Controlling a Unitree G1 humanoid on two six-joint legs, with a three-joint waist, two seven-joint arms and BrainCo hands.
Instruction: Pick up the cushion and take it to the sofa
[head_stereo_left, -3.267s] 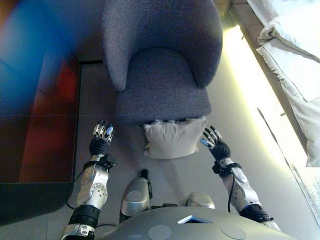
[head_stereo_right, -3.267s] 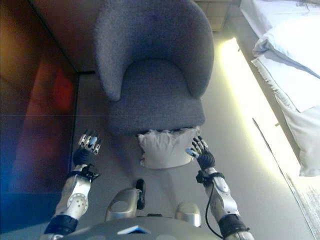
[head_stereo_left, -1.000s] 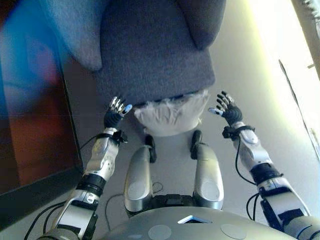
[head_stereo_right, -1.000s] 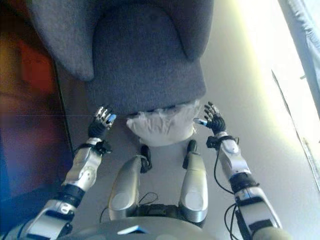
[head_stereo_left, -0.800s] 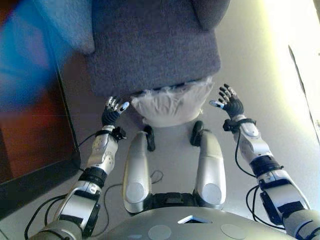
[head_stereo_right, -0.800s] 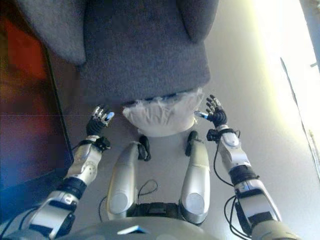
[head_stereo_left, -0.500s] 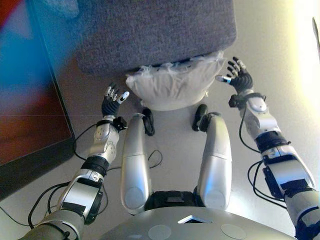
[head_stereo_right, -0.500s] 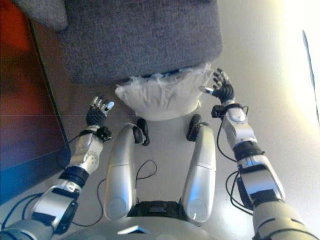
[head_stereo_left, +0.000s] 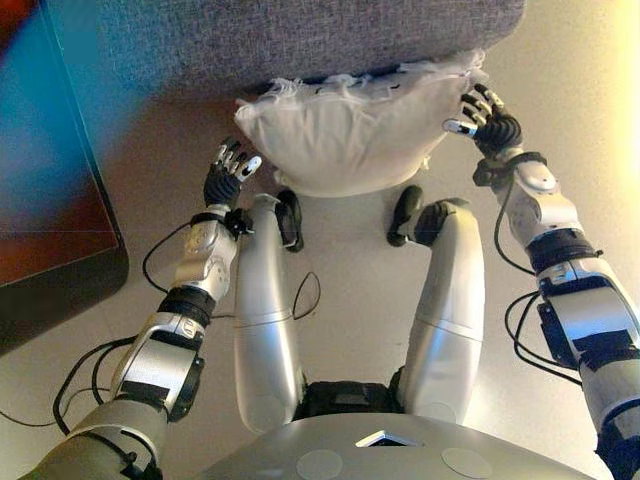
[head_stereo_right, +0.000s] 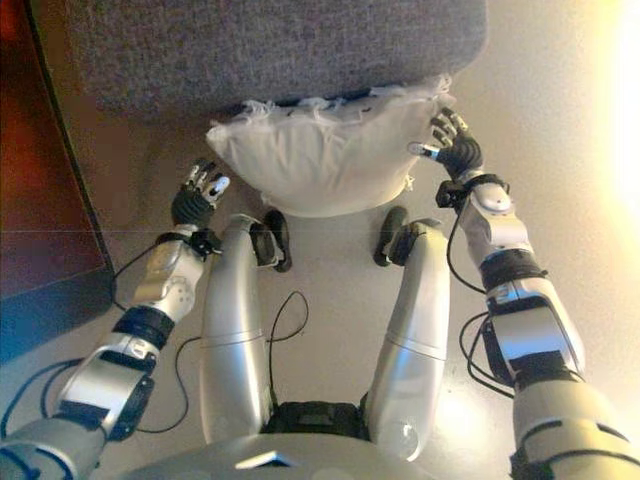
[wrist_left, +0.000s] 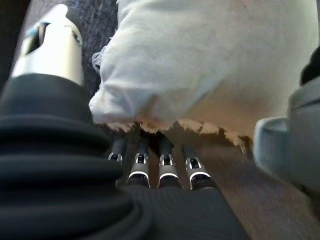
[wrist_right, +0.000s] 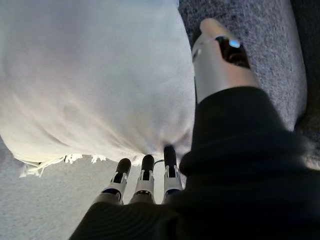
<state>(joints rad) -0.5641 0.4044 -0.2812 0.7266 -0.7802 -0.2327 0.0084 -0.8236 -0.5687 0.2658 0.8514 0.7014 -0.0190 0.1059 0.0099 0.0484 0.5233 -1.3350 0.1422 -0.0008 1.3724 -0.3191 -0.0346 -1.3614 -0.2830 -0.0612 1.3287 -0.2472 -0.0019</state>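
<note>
Both hands have closed in on the cushion (head_stereo_left: 350, 135) since a second ago. Wrist views show what the eye views hide: left hand (wrist_left: 150, 170) and right hand (wrist_right: 145, 182) have straight fingers slipped under its ends, thumbs apart, gripping nothing. Lying on the floor (head_stereo_left: 350, 250) against the grey sofa (head_stereo_left: 300, 40), it runs left-right.

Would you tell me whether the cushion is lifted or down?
Down: the cushion leans on the chair, bottom edge on the floor; both open hands flank it.
</note>
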